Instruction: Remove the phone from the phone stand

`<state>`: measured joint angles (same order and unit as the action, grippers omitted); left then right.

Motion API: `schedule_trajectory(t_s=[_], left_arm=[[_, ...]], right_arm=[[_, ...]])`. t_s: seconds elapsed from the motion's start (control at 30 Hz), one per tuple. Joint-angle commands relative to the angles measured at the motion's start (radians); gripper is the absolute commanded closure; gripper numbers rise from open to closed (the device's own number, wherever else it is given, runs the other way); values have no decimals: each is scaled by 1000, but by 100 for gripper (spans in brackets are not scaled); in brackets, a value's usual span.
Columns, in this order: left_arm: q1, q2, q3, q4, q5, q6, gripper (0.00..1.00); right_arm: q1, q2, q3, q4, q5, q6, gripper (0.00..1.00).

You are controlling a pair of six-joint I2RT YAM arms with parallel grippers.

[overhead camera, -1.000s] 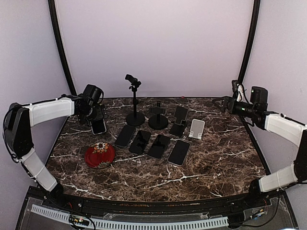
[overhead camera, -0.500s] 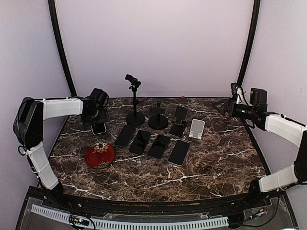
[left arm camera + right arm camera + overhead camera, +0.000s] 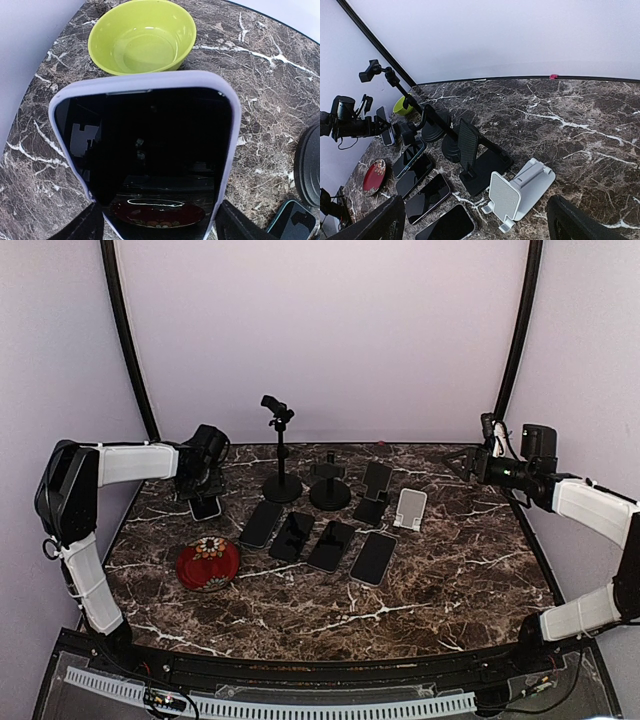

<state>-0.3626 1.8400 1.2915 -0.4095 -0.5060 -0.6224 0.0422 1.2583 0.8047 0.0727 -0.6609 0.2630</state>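
Observation:
A phone (image 3: 206, 505) in a lilac case leans upright at the table's far left; its stand is hidden behind it and my arm. In the left wrist view the phone (image 3: 145, 145) fills the frame, its dark screen mirroring a red plate. My left gripper (image 3: 157, 215) straddles its lower part, and both black fingers (image 3: 85, 225) lie against the case's side edges. In the top view the left gripper (image 3: 205, 485) hangs right over the phone. My right gripper (image 3: 462, 462) hovers open at the far right, holding nothing. From the right wrist the phone (image 3: 387, 131) is small at far left.
A green bowl (image 3: 142, 37) sits behind the phone. A red plate (image 3: 208, 563) lies in front of it. Several phones (image 3: 315, 540) lie flat mid-table. Behind them stand a tall clamp stand (image 3: 280, 450), black stands (image 3: 372, 492) and a white stand (image 3: 410, 508).
My left gripper moved in over the phone and its jaws narrowed onto the case sides. The right arm barely shifted.

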Motion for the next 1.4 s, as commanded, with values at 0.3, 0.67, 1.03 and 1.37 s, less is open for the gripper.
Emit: schedule_trajectory(t_s=[0.3, 0.67, 1.03, 1.37], left_arm=[[7, -38, 11, -3, -29, 53, 30], [9, -62, -3, -11, 58, 112, 1], [22, -116, -52, 10, 79, 182, 1], [63, -116, -114, 116, 181, 222, 1]], right_arm=[[1, 10, -2, 11, -5, -13, 1], [2, 13, 2, 8, -10, -17, 1], [1, 18, 6, 10, -15, -17, 1], [1, 16, 3, 4, -15, -23, 1]])
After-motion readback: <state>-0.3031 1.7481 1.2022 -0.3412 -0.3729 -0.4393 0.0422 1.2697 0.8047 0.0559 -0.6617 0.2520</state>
